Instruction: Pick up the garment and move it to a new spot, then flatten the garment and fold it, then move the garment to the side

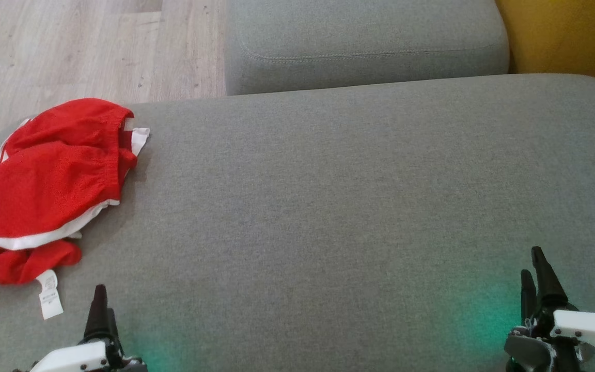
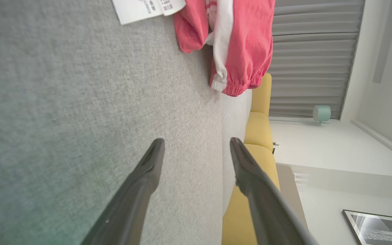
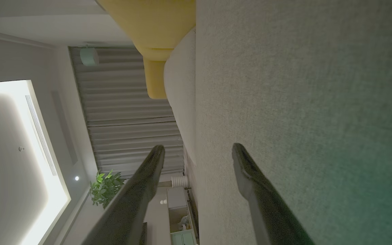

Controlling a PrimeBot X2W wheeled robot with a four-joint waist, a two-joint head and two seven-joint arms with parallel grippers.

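Though the red shorts (image 1: 44, 191), just ahead-left of the left gripper (image 1: 100, 295), are partly cut off, it and the right gripper (image 1: 531, 261) point forward, fingers spread, empty.

Red shorts (image 1: 44, 191) on a grey couch (image 1: 354, 206)
White edges and a white tag (image 1: 49, 299) on the shorts, ahead of the black left tool (image 2: 197, 141); yellow cushion (image 1: 566, 36) far past the black right tool (image 1: 531, 261).
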